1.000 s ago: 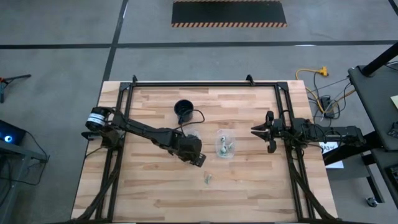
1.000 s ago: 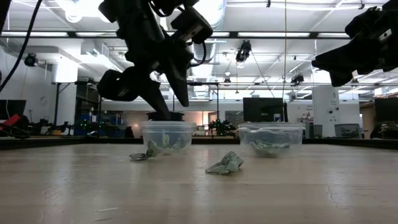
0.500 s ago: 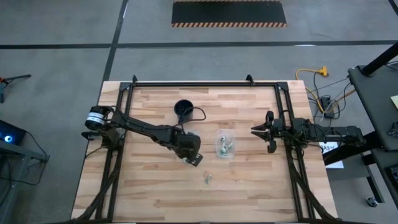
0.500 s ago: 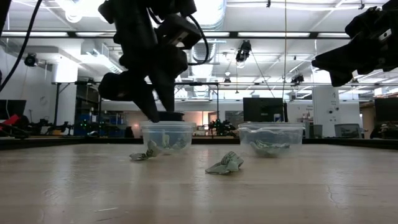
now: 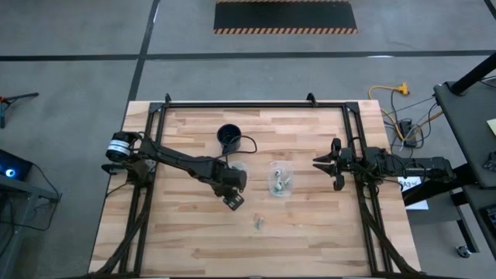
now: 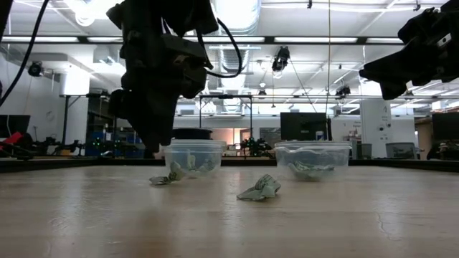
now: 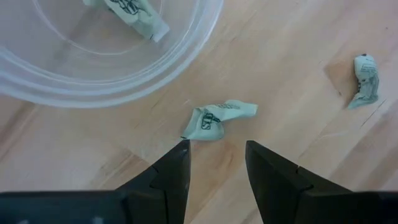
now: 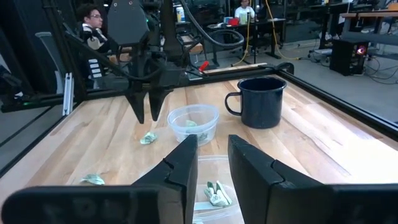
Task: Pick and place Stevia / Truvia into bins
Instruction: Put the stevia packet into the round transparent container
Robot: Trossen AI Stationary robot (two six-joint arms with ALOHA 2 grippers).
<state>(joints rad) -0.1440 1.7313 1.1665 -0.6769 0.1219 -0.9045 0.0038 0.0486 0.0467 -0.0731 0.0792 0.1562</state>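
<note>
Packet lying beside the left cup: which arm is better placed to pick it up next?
Left. The left gripper hangs directly over that packet beside the cup, jaws open, so it likely needs only a short descent. The right gripper waits at the table's right edge.

Left arm: I had it reaching across the table, wrist bent down.
Left gripper point(image 5: 235, 201): fingers parted, pointing downward.
Right gripper point(image 5: 324, 165): held raised, level, fingers apart.
</note>
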